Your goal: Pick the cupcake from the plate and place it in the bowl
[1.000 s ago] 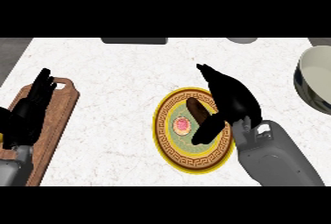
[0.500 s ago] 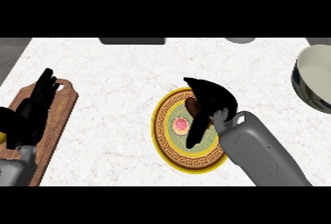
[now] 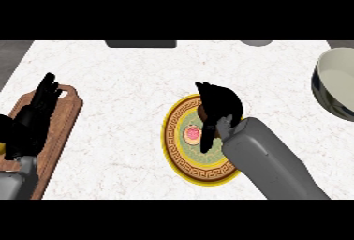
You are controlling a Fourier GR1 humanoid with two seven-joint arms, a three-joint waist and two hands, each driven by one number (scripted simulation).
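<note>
A round plate (image 3: 181, 161) with a yellow patterned rim and a pink centre lies mid-counter. On its far part sits the brown cupcake (image 3: 202, 114), mostly hidden. My right hand (image 3: 223, 104) is over it, fingers curled down round the cupcake and the thumb lying toward the plate's centre. The cupcake still rests on the plate. The large pale bowl (image 3: 336, 91) stands at the right edge, partly cut off. My left hand (image 3: 38, 111) rests open at the left, fingers pointing away, above a wooden board.
A brown wooden cutting board (image 3: 66, 124) lies along the left edge under the left hand. Dark and grey objects (image 3: 140, 44) sit at the counter's far edge. White marble counter (image 3: 124, 84) spreads between board and plate.
My right hand has swung left over the plate and dropped onto the cupcake, its fingers curling round it. The left hand has stayed in place.
</note>
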